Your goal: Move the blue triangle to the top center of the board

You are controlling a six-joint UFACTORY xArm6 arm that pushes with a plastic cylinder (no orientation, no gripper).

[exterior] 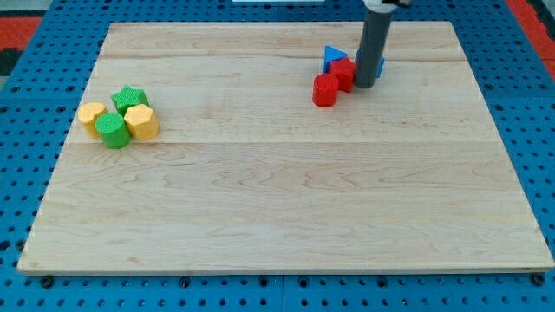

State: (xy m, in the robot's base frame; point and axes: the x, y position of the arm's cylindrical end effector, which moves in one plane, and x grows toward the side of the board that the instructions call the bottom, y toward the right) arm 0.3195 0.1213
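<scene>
The blue triangle (333, 57) lies near the view's top, right of centre, on the wooden board (286, 199). A red block (343, 74) touches its lower right side and a red cylinder (326, 89) sits just below left of that. My tip (365, 84) stands at the right side of the red block, below right of the blue triangle. Another blue block (380, 68) peeks out behind the rod on its right, mostly hidden.
At the view's left is a cluster: a green star (130, 98), a yellow block (91, 116), a green cylinder-like block (113, 130) and a yellow hexagonal block (141, 122). Blue pegboard surrounds the board.
</scene>
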